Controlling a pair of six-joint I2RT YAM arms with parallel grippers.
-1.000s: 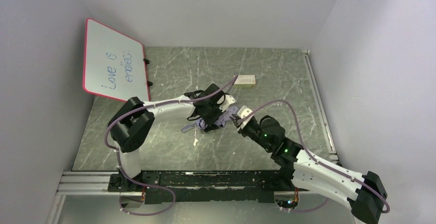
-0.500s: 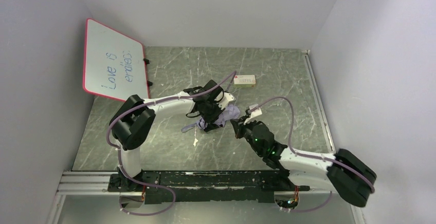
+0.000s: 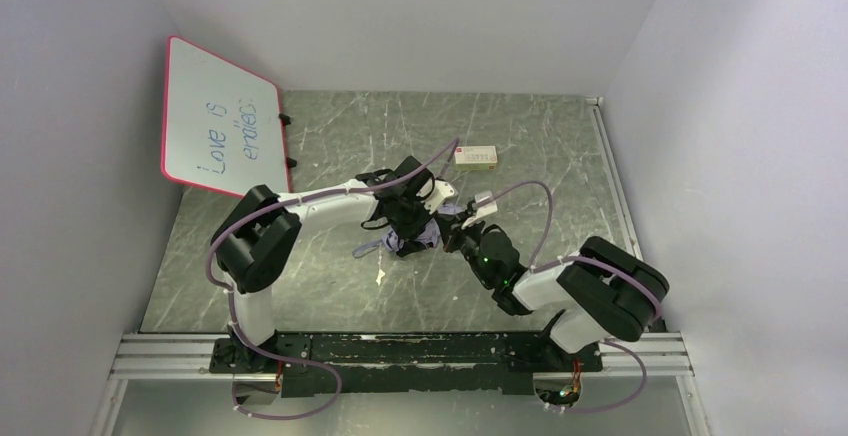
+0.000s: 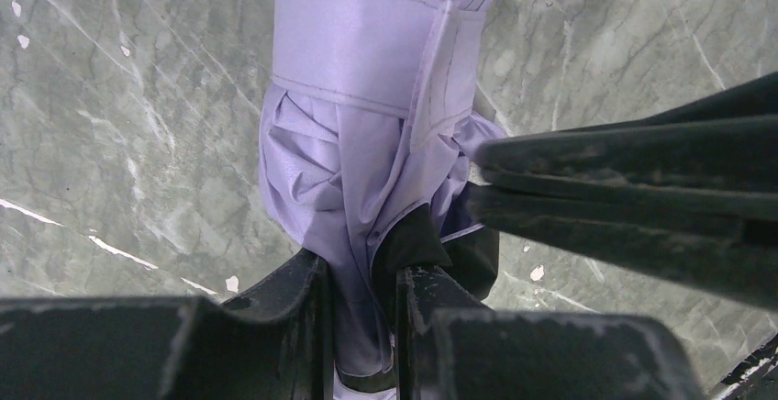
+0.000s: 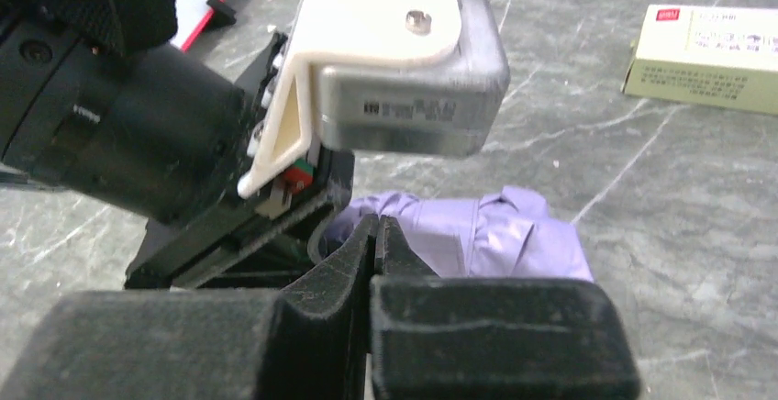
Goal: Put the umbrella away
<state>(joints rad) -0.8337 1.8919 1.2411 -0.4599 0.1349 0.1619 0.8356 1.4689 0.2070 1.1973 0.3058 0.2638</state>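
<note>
The umbrella (image 3: 428,233) is a folded, pale lavender bundle lying mid-table, its strap wrapped round it (image 4: 367,97). My left gripper (image 3: 408,224) is over it from the left and is shut on a fold of its fabric (image 4: 362,276). My right gripper (image 3: 452,228) comes in from the right. Its jaws are pressed together (image 5: 376,226) with nothing visible between them. Its fingertips (image 4: 495,157) hover above the umbrella's fabric (image 5: 495,235) just beside the left gripper. The shaft and handle are hidden.
A red-framed whiteboard (image 3: 220,121) leans on the left wall. A small pale box (image 3: 476,157) lies on the table behind the grippers, also in the right wrist view (image 5: 716,56). The left wrist's camera housing (image 5: 394,61) hangs close over the right fingers. Walls enclose three sides.
My right arm has folded in and lowered and turned its gripper near the left gripper. The left gripper has barely moved.
</note>
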